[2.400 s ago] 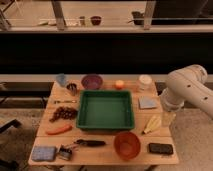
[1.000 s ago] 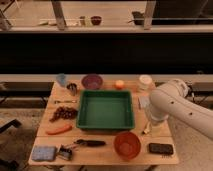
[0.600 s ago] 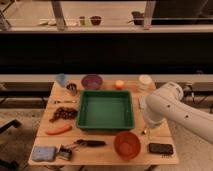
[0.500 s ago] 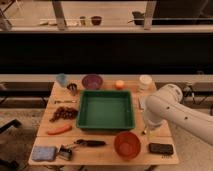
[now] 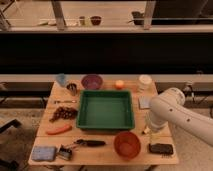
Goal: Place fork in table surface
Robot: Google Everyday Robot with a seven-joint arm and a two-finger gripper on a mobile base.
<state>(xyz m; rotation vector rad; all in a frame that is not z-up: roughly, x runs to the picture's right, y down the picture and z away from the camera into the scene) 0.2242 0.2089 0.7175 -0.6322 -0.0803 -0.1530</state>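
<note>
One camera view, looking down at the table surface (image 5: 102, 154) from its front edge.

Gripper (image 5: 149, 129) is on the right side, hovering above the tabletop, just past the front right corner of the green tray (image 5: 81, 112). It hangs off the white arm (image 5: 175, 112), which comes in from the right edge. The arm body covers most of it, so gripper state: can't tell. Also can't tell whether it touches anything. A pale yellowish bit shows at its lower tip; can't identify it.

Fork (image 5: 65, 101) is at the opposite side of the table. It lies flat on the wood at the left, just left of the tray's back left corner, running roughly left-right. It sits between the metal cup (image 5: 71, 89) behind it and the grapes (image 5: 63, 113) in front of it. It is well apart from the gripper, with the whole tray in between.

Rest of the layout:
- Back row, left to right: blue cup (image 5: 61, 79), purple bowl (image 5: 91, 81), orange (image 5: 119, 84), white container (image 5: 145, 81).
- Grey cloth (image 5: 144, 102) lies right of the tray, just beside the arm.
- Carrot (image 5: 58, 129) lies in front of the grapes, left of the tray.
- Front row, left to right: blue sponge (image 5: 44, 152), black-handled tool (image 5: 90, 143), red bowl (image 5: 126, 144), black object (image 5: 161, 148).
- The black object is near the gripper, on its front side.
</note>
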